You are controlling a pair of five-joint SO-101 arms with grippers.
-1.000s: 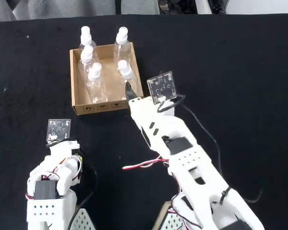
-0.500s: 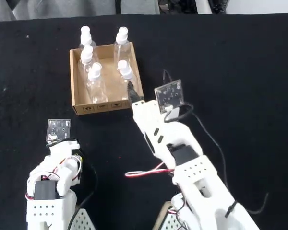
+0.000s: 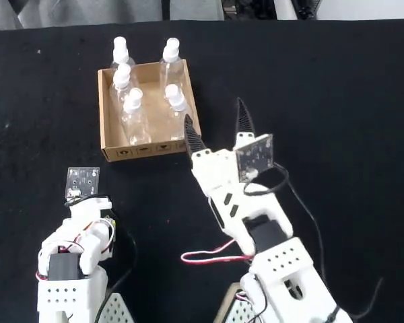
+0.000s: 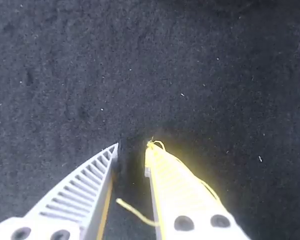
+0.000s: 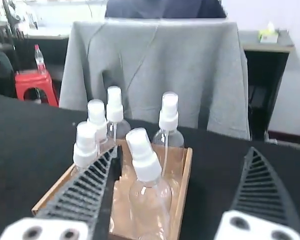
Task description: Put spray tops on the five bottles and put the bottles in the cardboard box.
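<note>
Five clear plastic bottles with white spray tops (image 3: 136,118) are gathered at the brown cardboard box (image 3: 104,128), three plainly inside. The right tool (image 3: 215,124) is spread wide beside it; the left tool (image 4: 132,146) is nearly pressed together.

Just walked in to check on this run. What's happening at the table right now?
All five clear plastic bottles with white spray tops appear to stand in the brown cardboard box, two of them at its back wall. The right arm's tool hangs open above the black table, beside the box corner nearest that arm, holding nothing. The left arm's tool sits low over the table, away from the box, also empty.
</note>
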